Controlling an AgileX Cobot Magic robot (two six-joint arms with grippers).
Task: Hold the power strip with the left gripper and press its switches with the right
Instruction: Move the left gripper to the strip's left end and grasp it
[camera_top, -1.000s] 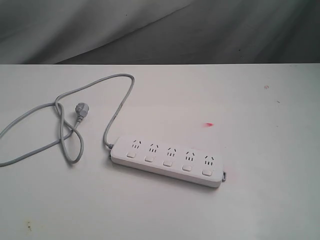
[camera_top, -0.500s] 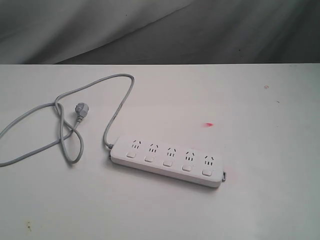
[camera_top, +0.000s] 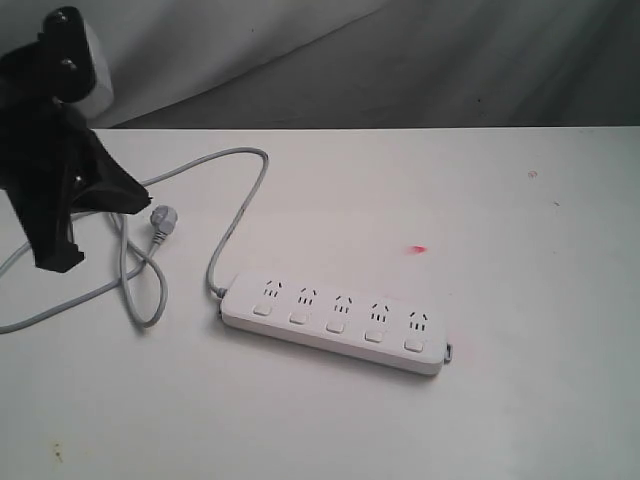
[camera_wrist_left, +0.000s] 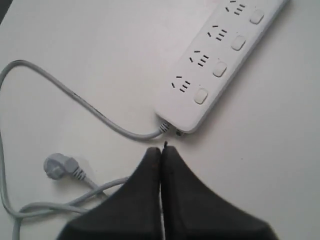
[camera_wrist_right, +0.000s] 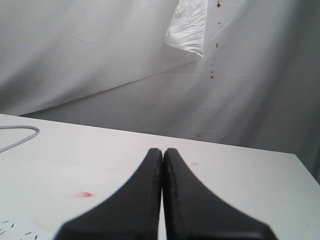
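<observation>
The power strip lies flat on the white table, a long white bar with its row of switches along the near side. Its grey cord loops off to the left and ends in the plug. My left gripper hangs above the cord loops at the far left, well apart from the strip. The left wrist view shows the left gripper shut and empty, just short of the cord end of the power strip. My right gripper is shut and empty above the table, outside the exterior view.
A small red mark sits on the table behind the strip's right half. The table's back edge meets a grey cloth backdrop. Cord loops spread over the left side of the table.
My left arm has come into the exterior view at the upper left, above the cord loops. The power strip and cord have not moved.
</observation>
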